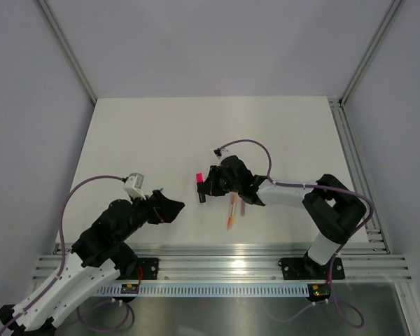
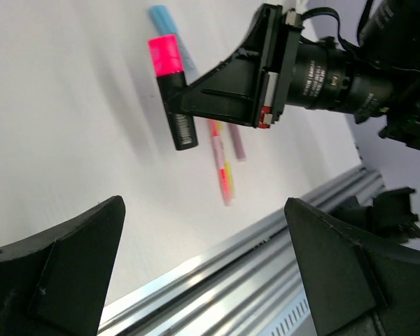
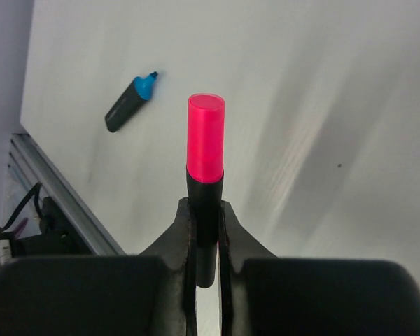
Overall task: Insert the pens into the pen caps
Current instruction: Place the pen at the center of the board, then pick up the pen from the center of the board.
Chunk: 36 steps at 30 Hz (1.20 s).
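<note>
**A:** How far have they got?

**B:** One done, I'd say. The table (image 1: 161,126) is mostly bare. The right gripper (image 3: 205,210) is clenched on the black barrel of the pink-capped marker (image 3: 205,168), and the cap looks fully seated. The left gripper (image 1: 173,208) is just left of that marker, jaws spread wide and holding nothing.

**A:** And what's left?

**B:** A blue-ended marker (image 3: 128,106) lies left of the pink-capped one, near the left arm. I can't tell whether the blue part is a cap or a bare tip. The thin sticks (image 1: 231,212) lie just right of it on the near side, apparently uncapped. A pale-blue pen (image 2: 162,15) pokes out right behind it. I can't see any loose caps from here.

**A:** Any room to set it down?

**B:** Plenty. Beyond the pink-capped marker there's open white surface all the way to the far edge. Nearer than it there's only a strip of table before the metal rail (image 1: 217,255), so I'd put it down on the far side, clear of the sticks
</note>
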### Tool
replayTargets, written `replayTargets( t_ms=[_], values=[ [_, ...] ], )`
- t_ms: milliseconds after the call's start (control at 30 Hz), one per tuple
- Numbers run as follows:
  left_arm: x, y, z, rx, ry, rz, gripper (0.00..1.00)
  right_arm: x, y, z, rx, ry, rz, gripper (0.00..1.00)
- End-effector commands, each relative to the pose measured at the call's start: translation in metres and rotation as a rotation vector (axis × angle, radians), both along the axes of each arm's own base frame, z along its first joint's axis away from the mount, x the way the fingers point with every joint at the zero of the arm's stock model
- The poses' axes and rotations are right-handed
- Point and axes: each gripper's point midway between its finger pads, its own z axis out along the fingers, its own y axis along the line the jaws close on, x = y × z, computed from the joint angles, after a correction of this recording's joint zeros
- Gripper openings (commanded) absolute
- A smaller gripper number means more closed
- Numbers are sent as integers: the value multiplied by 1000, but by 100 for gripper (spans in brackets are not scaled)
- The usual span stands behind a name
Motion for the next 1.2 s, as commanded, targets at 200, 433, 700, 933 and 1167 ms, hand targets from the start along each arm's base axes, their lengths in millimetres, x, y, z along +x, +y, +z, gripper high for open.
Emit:
replayTargets(
  t_ms=[200, 433, 700, 933, 1167],
  values=[
    [38, 30, -18, 139, 6, 251, 99, 31, -10, -34, -182, 8, -91, 5],
    [58, 46, -27, 259, 13, 369, 99, 28, -16, -48, -221, 42, -108, 29],
    [61, 77, -43, 424, 77, 510, 99, 23, -27, -26, -283, 23, -77, 56],
    [65, 98, -54, 475, 111, 592, 99, 7, -38, 37, -190, -75, -48, 68],
    [89, 110, -88, 482, 192, 604, 96, -10, -51, 73, -74, -158, -41, 67]
  ],
)
